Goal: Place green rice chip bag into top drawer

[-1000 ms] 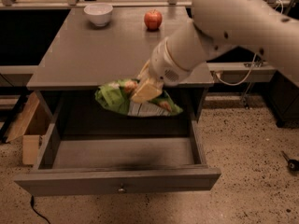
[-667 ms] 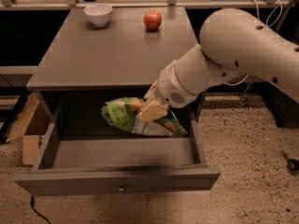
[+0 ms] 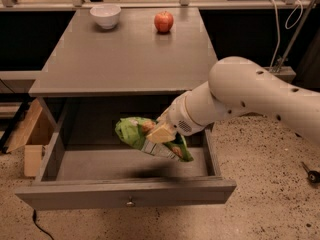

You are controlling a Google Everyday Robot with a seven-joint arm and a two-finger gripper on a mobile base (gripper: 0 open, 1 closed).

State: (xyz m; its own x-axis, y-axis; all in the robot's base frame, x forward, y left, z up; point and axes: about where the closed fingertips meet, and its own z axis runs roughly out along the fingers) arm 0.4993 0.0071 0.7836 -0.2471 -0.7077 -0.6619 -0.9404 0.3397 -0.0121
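A white bowl (image 3: 105, 15) sits at eleven o'clock on the tabletop (image 3: 125, 59). Below it the top drawer (image 3: 125, 194) stands pulled open. The green rice chip bag (image 3: 134, 133) hangs over the drawer's floor, slightly toward three o'clock. The gripper (image 3: 161, 132) is pinched closed on the bag's upper part. A red apple (image 3: 163, 21) sits at one o'clock, and the arm (image 3: 250, 91) reaches in from three o'clock.

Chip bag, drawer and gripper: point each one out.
chip bag (image 3: 131, 134), camera view, green left half.
drawer (image 3: 75, 194), camera view, front panel.
gripper (image 3: 161, 132), camera view, tan fingers clamped on the bag above the drawer.
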